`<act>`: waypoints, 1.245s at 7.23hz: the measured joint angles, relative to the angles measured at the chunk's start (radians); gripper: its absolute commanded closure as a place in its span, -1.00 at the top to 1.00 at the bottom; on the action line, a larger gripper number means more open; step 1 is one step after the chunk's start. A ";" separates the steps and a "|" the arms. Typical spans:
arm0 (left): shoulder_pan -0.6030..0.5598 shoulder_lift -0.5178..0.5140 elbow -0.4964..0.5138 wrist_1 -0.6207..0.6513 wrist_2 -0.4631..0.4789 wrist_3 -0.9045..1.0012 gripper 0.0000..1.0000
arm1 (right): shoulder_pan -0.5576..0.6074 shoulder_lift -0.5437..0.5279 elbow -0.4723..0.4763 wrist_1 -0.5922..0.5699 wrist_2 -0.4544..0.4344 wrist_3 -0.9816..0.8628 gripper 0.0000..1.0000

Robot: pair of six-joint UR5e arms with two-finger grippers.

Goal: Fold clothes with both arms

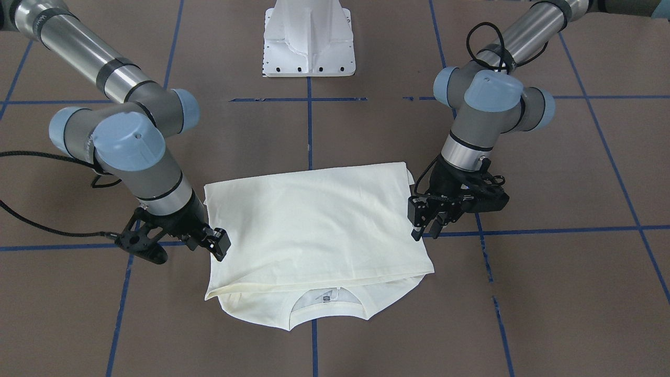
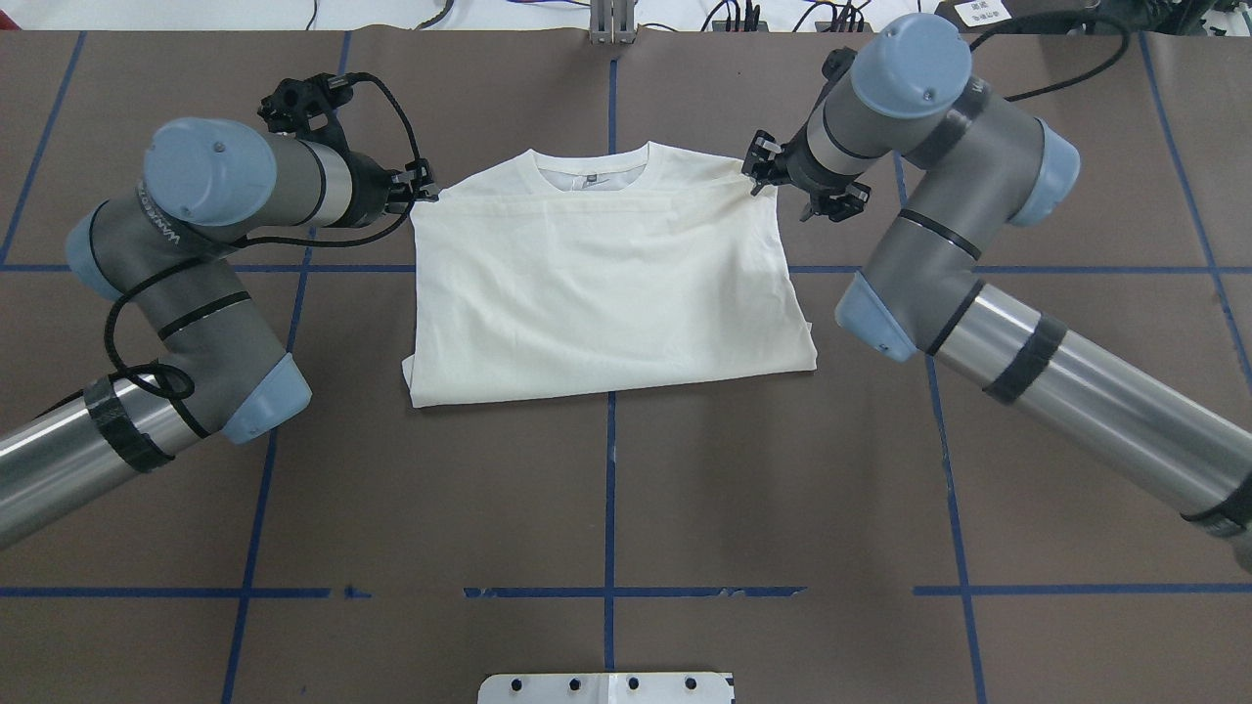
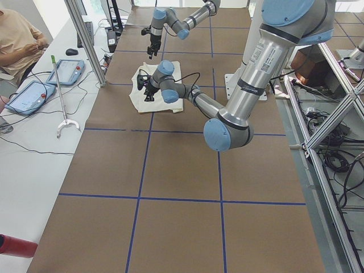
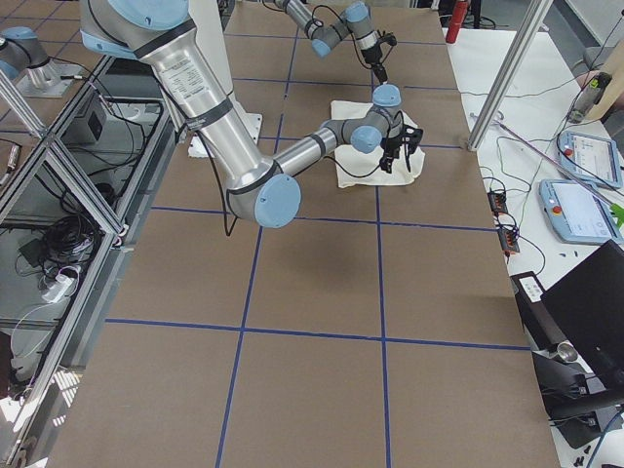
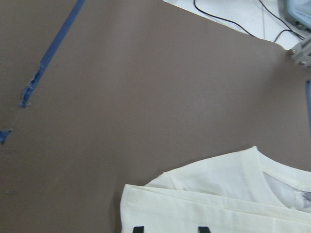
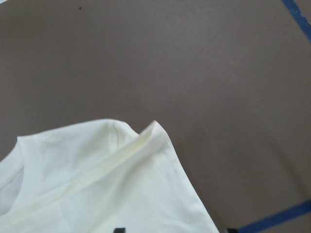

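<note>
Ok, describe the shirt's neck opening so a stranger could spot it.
On the brown table, between the left gripper and right gripper, lies a folded cream-white T-shirt. Its ribbed round neck curves along the edge farthest from the robot, uncovered by the folded layer.

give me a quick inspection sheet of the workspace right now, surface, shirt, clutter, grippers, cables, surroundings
Surface: brown table with blue tape grid, some tape lines broken.
Job's things: cream shirt folded flat, print hidden, neck on the side away from the robot.
Clutter: nothing seen on the table.
Grippers: left gripper and right gripper at the fold's far corners; the jaws of both are partly open.
Cables: black cable loops along the left arm.
Surroundings: seated operator, tablets on the side desk.
</note>
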 measured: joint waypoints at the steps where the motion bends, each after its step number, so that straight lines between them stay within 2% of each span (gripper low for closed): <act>1: -0.003 0.025 -0.041 -0.001 -0.019 -0.001 0.08 | -0.041 -0.089 0.109 0.001 -0.008 0.090 0.74; 3: -0.004 0.047 -0.075 0.000 -0.026 -0.001 0.08 | -0.147 -0.200 0.220 0.001 -0.087 0.238 0.72; 6: -0.003 0.050 -0.083 0.000 -0.021 0.003 0.08 | -0.200 -0.232 0.231 0.001 -0.140 0.283 0.59; 7: -0.003 0.051 -0.083 0.001 -0.020 0.005 0.08 | -0.206 -0.237 0.228 0.001 -0.142 0.284 0.10; 8: -0.003 0.052 -0.083 0.000 -0.020 0.007 0.08 | -0.209 -0.238 0.227 0.001 -0.143 0.285 -0.86; 9: -0.003 0.054 -0.083 0.000 -0.020 0.008 0.08 | -0.212 -0.238 0.228 0.001 -0.143 0.285 -1.00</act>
